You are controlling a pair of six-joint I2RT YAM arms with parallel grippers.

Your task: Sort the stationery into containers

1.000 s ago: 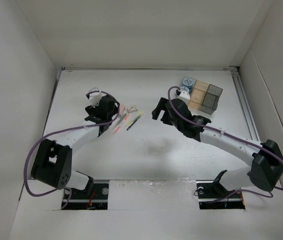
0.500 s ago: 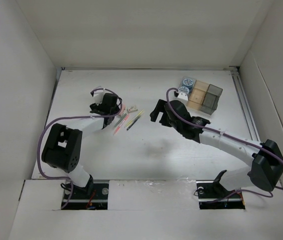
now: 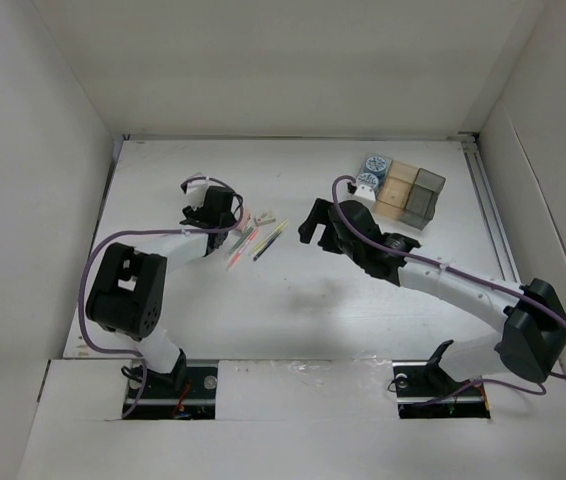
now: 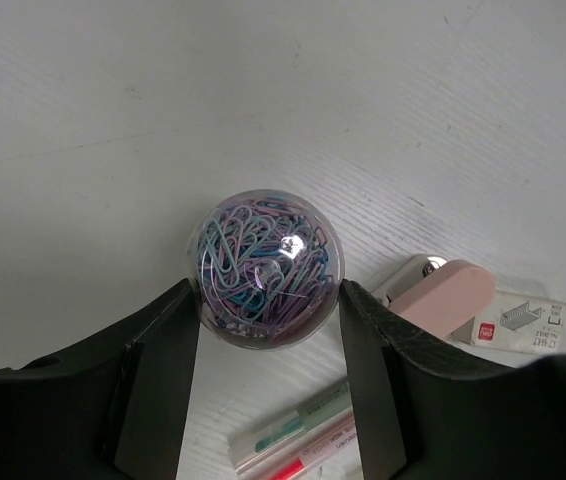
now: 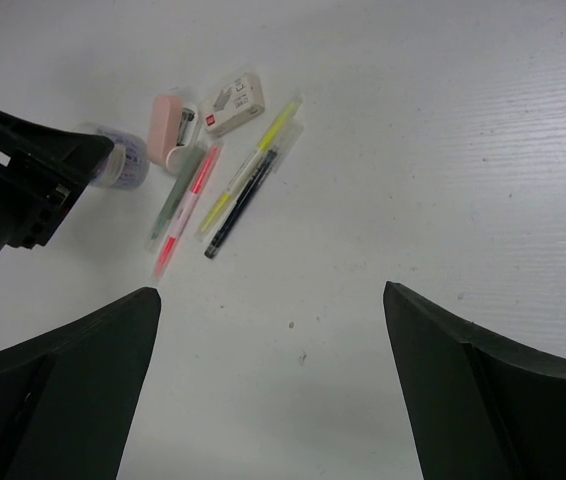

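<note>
A clear round tub of blue and purple paper clips (image 4: 266, 268) stands on the white table. My left gripper (image 4: 268, 290) has a finger against each side of it and is shut on it. In the top view this gripper (image 3: 218, 210) is at the left end of the stationery pile. A pinkish block (image 4: 443, 298) and a small white box (image 4: 519, 320) lie just right of the tub. Several pens (image 3: 254, 240) lie in front; they also show in the right wrist view (image 5: 225, 190). My right gripper (image 5: 270, 292) is open and empty over bare table. A blue cylinder (image 3: 374, 163) sits in the containers (image 3: 413, 195).
A second blue-white round top (image 3: 367, 183) shows at the near-left corner of the container cluster, close to my right arm's wrist (image 3: 348, 225). White walls enclose the table on the left, back and right.
My left arm's elbow has swung to the right, while its gripper stayed at the pile, edging slightly right. My right gripper has barely moved.
</note>
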